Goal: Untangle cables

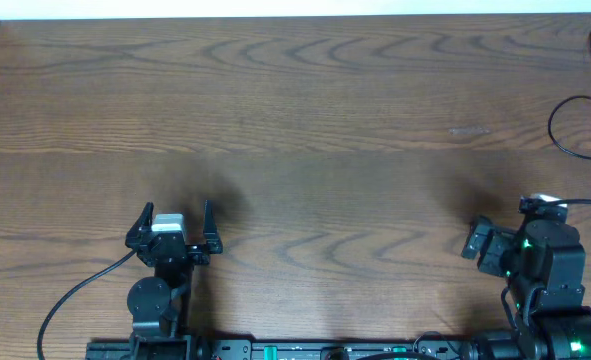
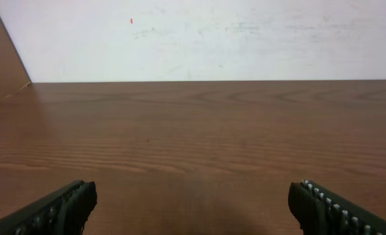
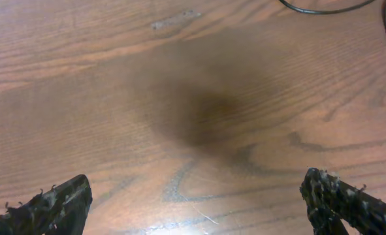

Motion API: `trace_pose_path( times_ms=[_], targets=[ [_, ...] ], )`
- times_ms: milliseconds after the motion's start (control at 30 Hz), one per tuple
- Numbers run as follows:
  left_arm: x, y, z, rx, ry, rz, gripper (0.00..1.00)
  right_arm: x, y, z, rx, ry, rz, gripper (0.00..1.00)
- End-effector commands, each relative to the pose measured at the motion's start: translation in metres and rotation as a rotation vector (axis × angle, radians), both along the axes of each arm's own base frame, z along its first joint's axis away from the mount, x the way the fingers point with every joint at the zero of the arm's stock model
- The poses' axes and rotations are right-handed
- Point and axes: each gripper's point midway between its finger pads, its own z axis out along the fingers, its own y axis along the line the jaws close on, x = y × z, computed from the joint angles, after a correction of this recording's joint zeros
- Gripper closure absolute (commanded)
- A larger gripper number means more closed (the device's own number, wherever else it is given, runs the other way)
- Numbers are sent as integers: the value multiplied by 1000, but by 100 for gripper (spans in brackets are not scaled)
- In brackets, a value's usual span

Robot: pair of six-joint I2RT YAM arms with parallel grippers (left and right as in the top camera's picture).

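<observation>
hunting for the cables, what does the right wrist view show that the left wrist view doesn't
Only the right wrist view: a black cable curving across the top right corner, and a pale scuff on the wood.
Only the left wrist view: a white wall beyond the table.
Both: the wooden tabletop, and each view's own pincer open and holding nothing, the left pincer and the right pincer. Neither shows a white cable.
</observation>
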Motion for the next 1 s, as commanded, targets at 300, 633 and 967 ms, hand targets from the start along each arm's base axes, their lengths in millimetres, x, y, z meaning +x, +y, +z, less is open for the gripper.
trace_pose_path(
  times_ms=[300, 633, 967],
  targets=[
    [0, 4, -17, 17, 43, 22, 2, -4, -1, -3, -3, 16, -9, 1],
    [0, 4, -17, 17, 43, 22, 2, 20, -6, 23, -83, -218, 37, 1],
    [0, 4, -17, 17, 44, 22, 2, 48, -3, 23, -79, -617, 69, 1]
  ],
)
